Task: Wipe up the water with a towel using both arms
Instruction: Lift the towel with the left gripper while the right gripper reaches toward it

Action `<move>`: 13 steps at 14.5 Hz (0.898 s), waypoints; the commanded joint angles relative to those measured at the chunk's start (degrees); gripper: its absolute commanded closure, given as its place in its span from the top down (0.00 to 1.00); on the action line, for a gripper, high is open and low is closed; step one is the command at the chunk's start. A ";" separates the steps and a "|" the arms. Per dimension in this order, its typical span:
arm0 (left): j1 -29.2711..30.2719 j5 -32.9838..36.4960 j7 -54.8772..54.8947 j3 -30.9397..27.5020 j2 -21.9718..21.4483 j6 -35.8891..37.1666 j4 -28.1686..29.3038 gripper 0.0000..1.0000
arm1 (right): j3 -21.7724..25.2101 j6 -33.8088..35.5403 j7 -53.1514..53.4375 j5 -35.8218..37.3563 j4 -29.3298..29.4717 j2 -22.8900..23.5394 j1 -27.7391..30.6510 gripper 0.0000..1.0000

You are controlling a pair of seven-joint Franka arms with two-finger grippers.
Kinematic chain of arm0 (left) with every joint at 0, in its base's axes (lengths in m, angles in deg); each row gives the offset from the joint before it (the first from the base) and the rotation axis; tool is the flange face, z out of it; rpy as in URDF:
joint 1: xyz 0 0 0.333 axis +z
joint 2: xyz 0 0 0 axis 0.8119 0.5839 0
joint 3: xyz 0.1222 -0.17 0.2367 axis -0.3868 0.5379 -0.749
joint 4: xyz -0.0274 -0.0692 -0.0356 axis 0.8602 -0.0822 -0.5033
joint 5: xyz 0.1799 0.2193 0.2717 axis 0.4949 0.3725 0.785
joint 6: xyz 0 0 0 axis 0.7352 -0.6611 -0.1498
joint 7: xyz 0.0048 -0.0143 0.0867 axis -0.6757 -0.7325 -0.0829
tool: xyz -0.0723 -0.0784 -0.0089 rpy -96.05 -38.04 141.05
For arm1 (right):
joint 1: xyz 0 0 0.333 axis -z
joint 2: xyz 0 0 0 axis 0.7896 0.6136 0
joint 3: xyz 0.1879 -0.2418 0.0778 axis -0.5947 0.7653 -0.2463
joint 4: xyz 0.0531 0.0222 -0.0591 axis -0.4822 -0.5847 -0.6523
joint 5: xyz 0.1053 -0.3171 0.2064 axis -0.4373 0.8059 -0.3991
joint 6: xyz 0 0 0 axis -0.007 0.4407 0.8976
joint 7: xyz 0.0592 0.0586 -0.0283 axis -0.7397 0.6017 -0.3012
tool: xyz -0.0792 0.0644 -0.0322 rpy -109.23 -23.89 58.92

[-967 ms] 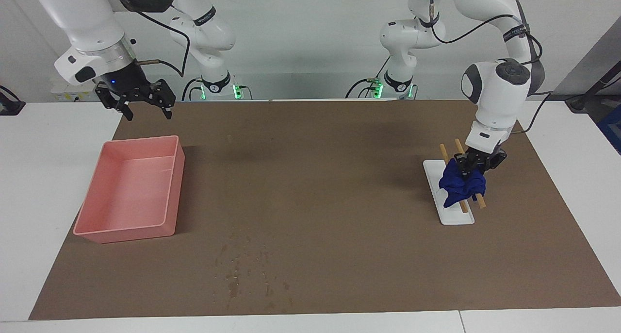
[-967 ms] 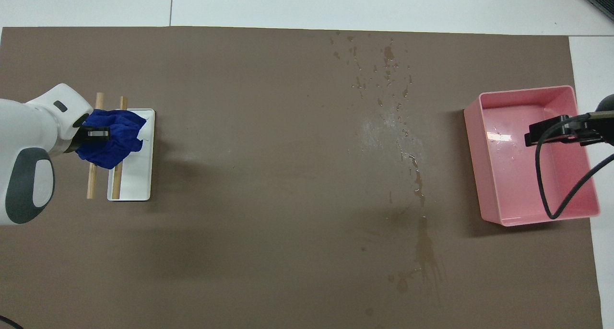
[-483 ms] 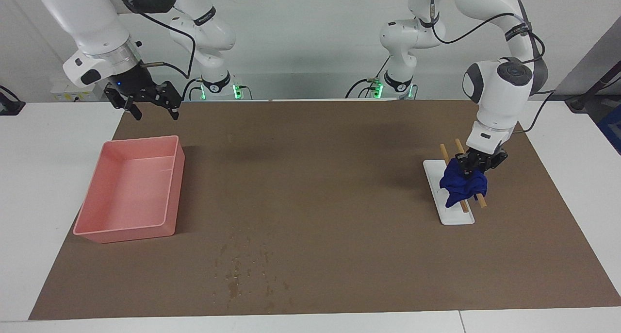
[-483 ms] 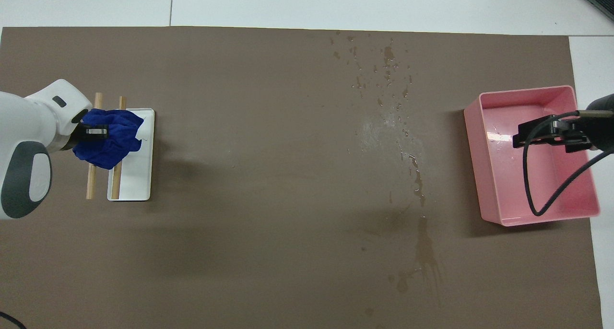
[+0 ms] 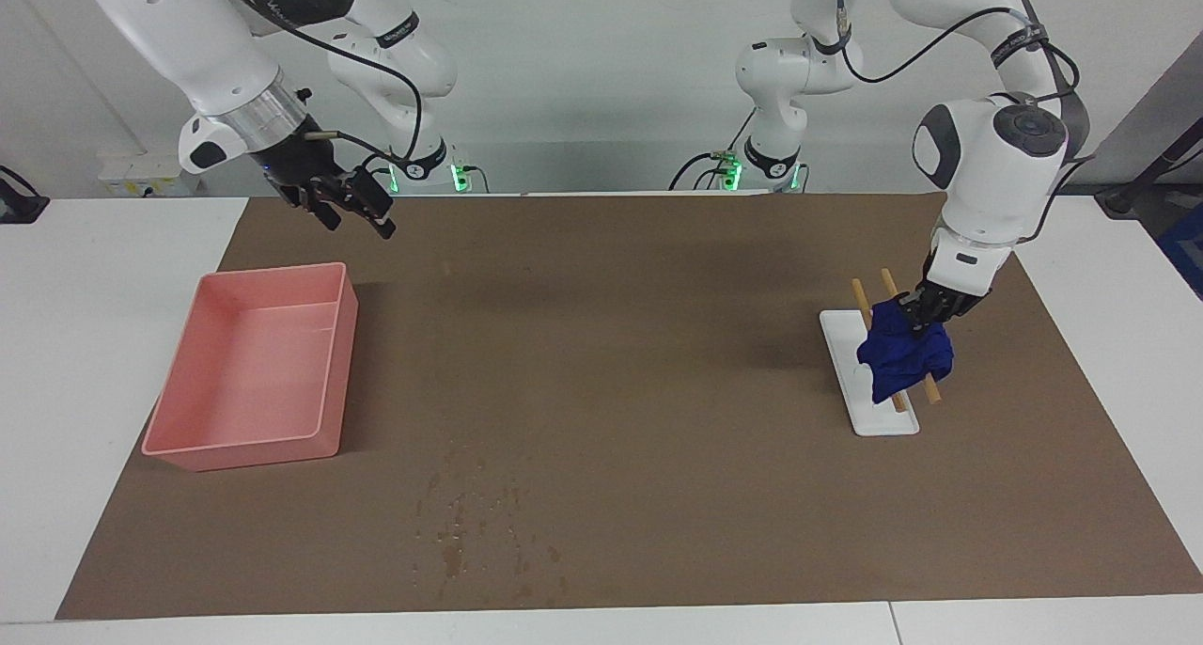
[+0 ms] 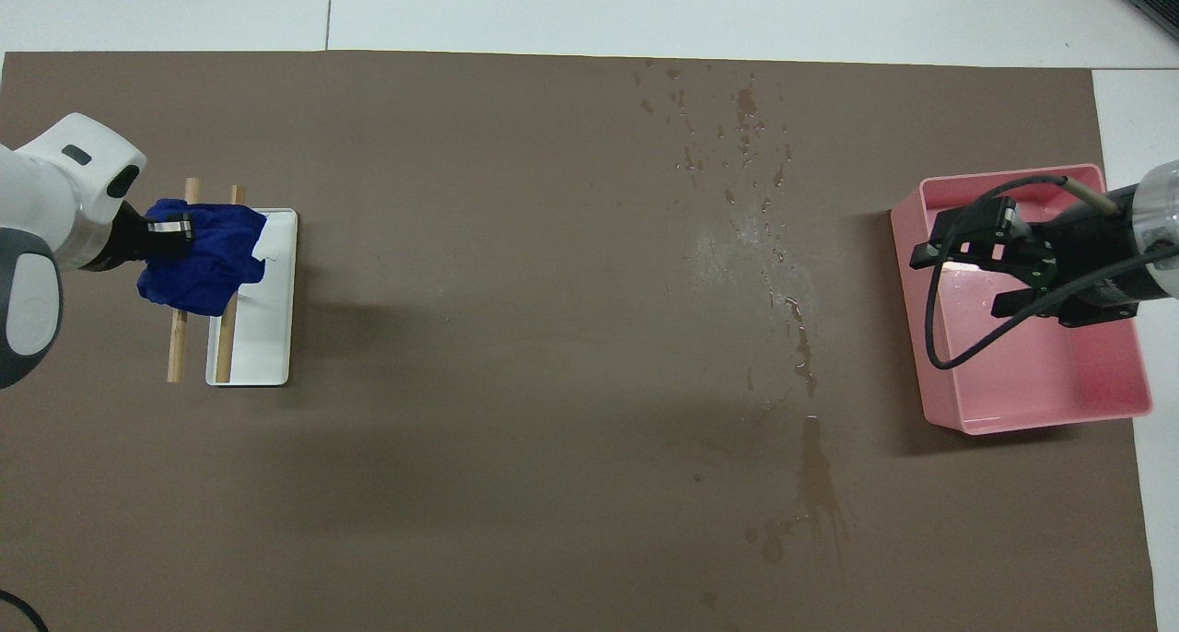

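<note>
Towel (image 5: pixel 903 358), a deep blue wad, hangs bunched directly under the left gripper (image 5: pixel 916 313), whose fingers are clamped together on the cloth's upper folds; it sits over two wooden rods (image 5: pixel 930 388) and a white tray (image 5: pixel 879 417) at the left arm's end of the table, and whether its lower folds touch the rods cannot be told. The water (image 5: pixel 460 532) lies as dark specks and blotches on the brown mat (image 5: pixel 601 344), well apart from the towel, toward the edge farthest from the robots, with a streak running nearer to them in the overhead view (image 6: pixel 811 466). The right gripper (image 5: pixel 350 205) hangs in the air over the pink tub (image 5: pixel 254 368), its fingers spread apart and holding nothing. No label or writing can be read anywhere. Against a second ago, the left gripper has tightened on the towel and its wrist has risen slightly, while the right gripper has swung from the tub's corner toward the middle of the table.
</note>
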 commanded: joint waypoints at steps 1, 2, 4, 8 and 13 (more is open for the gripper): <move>0.48 -10.65 -11.86 -0.02 0.41 4.96 -3.94 0.00 | -0.04 -5.21 12.34 -7.04 -4.65 -1.96 -1.41 1.00; 0.39 -13.73 -18.26 0.07 0.06 5.05 -3.94 0.00 | -0.04 -7.23 18.05 -9.32 -5.53 -2.40 -2.21 1.00; -1.10 -18.05 -33.62 0.60 -0.38 5.05 -3.94 0.00 | -0.04 -10.92 26.85 -11.80 -6.94 -2.75 -5.72 1.00; -6.63 -24.73 -61.00 2.62 -0.91 3.56 -4.12 0.00 | -0.04 -19.70 39.44 -19.08 -12.20 -3.81 -10.20 1.00; -12.87 -33.98 -72.45 4.20 -1.96 -2.49 -3.77 0.00 | -0.04 -28.50 41.83 -25.51 -16.52 -1.88 -16.00 1.00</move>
